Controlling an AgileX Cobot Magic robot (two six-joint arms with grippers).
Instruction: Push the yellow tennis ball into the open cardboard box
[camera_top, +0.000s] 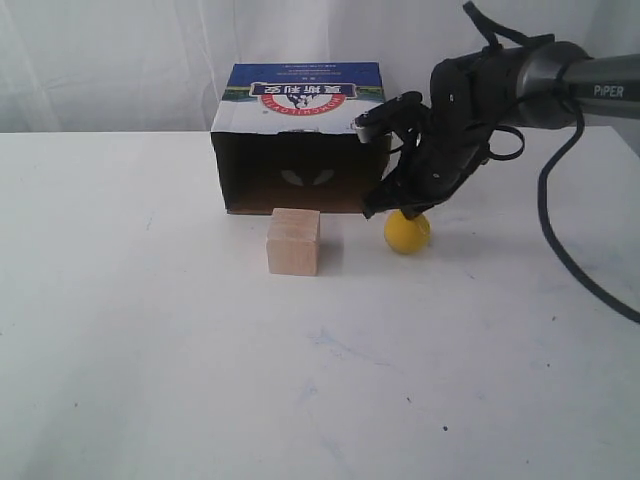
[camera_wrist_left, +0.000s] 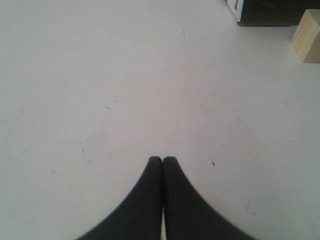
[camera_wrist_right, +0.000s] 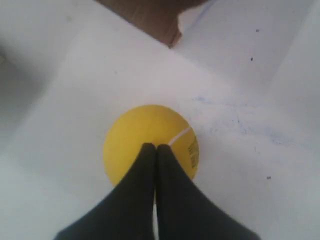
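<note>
Right of centre, the closed, empty right gripper (camera_wrist_right: 156, 147) stood over the ball (camera_top: 407, 232). It looked light and free-rolling, best pushed from lower right.

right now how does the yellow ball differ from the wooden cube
The yellow tennis ball is round and bright yellow; the wooden cube is pale and flat-sided. The shut right gripper hangs over the ball; nothing is at the cube. Both sit on the table near the open cardboard box, about equal in size.
</note>
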